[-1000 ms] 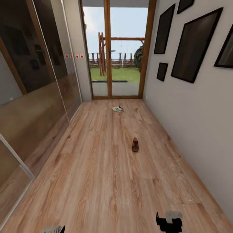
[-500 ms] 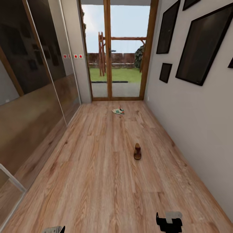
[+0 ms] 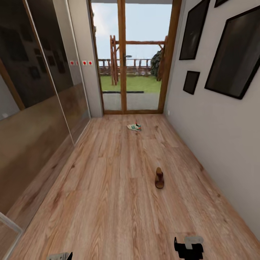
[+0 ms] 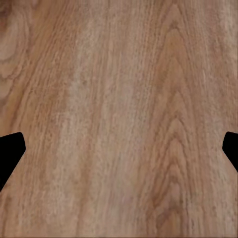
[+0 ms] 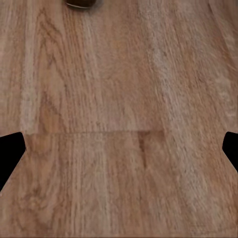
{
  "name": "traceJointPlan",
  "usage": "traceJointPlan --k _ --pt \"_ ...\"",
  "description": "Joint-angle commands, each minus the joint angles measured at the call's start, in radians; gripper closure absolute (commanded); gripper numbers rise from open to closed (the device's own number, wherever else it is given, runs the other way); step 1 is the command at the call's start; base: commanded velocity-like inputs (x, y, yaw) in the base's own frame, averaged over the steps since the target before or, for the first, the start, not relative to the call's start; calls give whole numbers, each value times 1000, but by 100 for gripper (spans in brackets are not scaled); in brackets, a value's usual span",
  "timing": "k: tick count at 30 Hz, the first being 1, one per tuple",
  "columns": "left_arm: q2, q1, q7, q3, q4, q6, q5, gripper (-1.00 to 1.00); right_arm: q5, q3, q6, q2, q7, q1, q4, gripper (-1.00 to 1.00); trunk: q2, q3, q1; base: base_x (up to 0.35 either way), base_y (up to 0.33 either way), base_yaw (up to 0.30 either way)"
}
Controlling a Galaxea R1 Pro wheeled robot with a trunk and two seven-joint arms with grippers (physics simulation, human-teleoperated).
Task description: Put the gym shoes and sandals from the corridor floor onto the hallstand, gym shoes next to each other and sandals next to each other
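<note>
Head view. Corridor floor (image 3: 108, 187) runs from the lower edge up to the glazed door (image 3: 131, 57) at upper centre. One gym shoe (image 3: 134, 127) lies just before the door; one sandal (image 3: 159, 177) lies right of centre, nearer. Mirrored panels (image 3: 36, 90) line the left; framed pictures (image 3: 234, 54) hang upper right.

Camera advanced down corridor; sandal (image 3: 159, 178), gym shoe (image 3: 134, 127) nearer.
</note>
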Motion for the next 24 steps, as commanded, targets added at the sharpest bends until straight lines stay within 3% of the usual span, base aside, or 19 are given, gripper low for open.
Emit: traceJointPlan --k 1,24 --pt "0 -1 -10 3 1 -1 10 -100 11 -8 -3 0 -4 -1 1 -100 0 -1 0 334 127 0" --pt "0 -1 -10 3 1 0 10 -100 11 -8 -3 1 -4 -1 1 -100 0 -1 0 334 119 0"
